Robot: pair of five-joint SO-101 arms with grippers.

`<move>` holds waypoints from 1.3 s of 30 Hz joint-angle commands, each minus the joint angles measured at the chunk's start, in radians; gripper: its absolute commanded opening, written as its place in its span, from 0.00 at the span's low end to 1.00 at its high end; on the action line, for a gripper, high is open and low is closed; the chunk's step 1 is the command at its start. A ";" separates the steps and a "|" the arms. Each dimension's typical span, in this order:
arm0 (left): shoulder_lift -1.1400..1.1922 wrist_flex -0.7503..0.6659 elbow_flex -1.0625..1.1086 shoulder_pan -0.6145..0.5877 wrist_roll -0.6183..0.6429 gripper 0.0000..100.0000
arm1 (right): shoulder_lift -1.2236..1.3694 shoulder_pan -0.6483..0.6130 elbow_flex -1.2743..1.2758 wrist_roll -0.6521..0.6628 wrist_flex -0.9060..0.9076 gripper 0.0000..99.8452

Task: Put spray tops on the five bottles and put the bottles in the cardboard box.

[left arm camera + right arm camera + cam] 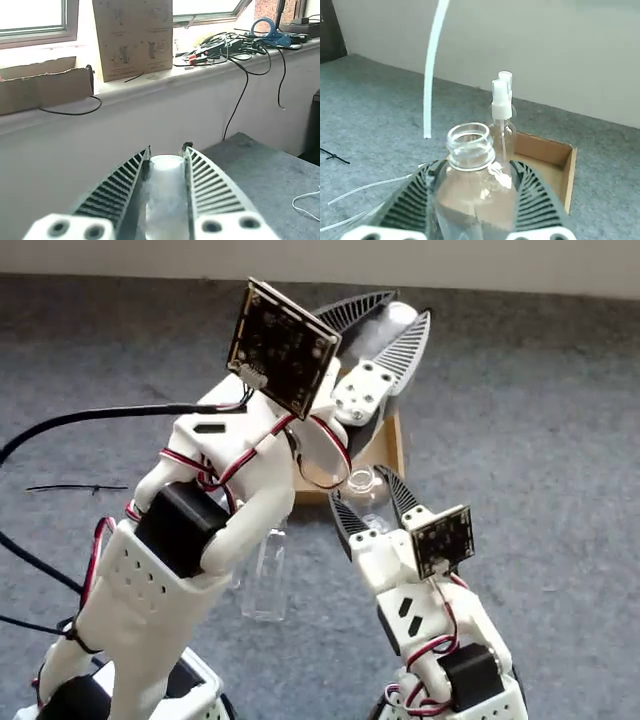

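Bottle [468,150]: clear plastic, round shoulders, open threaded neck, no cap. It stands upright between the ribbed black fingers of the right gripper [476,167], which are closed on its body below the shoulder. From above, the bottle [368,492] sits just in front of the box [397,445], with the right gripper [360,487] around it.

Spray top [165,172]: white and cylindrical, pinched between the closed-in fingers of the left gripper [167,148]. From above, the left gripper [410,305] holds the spray top [395,315] high over the box.

The right wrist view adds a thin white tube [432,70] hanging down. Its lower end is beside the bottle's neck, not inside it. Behind stands the box [555,155], brown cardboard and open, with two capped bottles [501,107] upright inside at its far left corner. Loose tubes [370,187] lie on the grey table [375,100].

The left wrist view adds a window sill [150,82] with cables [225,47].

The high view adds a spare bottle [268,580], clear and lying on its side on the table beside the left arm, its top hidden by the arm.

Pose: the left arm is raised and stretched forward, wrist tipped up. The right arm is low and short-reached, its gripper pointing toward the box.
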 commanded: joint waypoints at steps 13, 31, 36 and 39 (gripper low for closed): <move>-0.024 -0.114 0.061 0.048 0.011 0.00 | -0.038 -0.008 0.033 -0.006 -0.030 0.00; -0.022 -0.216 0.122 0.093 -0.012 0.00 | -0.038 -0.008 0.036 -0.002 -0.030 0.00; -0.022 -0.216 0.127 0.097 -0.068 0.00 | -0.038 -0.008 0.036 -0.002 -0.030 0.00; -0.022 -0.216 0.119 0.096 -0.068 0.00 | -0.038 -0.008 0.036 -0.002 -0.030 0.00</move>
